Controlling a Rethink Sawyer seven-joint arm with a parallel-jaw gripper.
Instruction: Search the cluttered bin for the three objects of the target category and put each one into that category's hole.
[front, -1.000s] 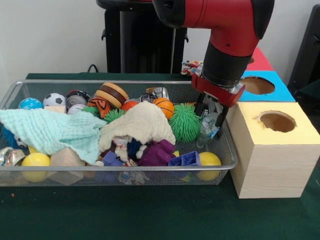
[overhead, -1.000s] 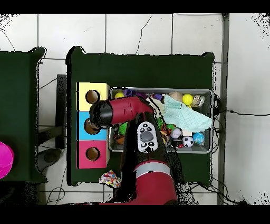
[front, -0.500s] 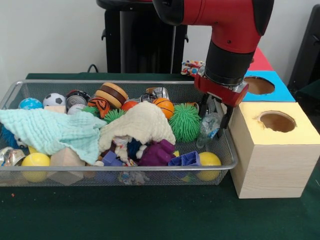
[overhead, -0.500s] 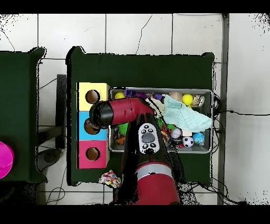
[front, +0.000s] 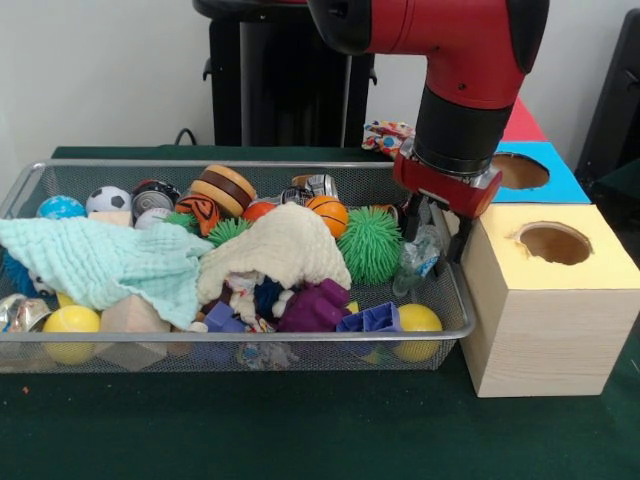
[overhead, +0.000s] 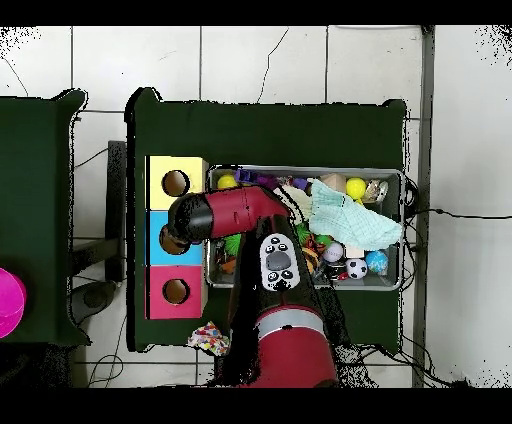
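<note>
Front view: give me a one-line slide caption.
Sawyer's tool is open at a clear plastic bottle in the cluttered mesh bin beside the yellow box.

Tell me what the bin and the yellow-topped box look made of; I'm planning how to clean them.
The bin looks like metal wire mesh with a shiny silvery rim; you see toys through its walls. The yellow-topped box looks like pale wood or wood-look board, by the grain lines on its sides; its top looks matte yellow, paint or paper.
</note>
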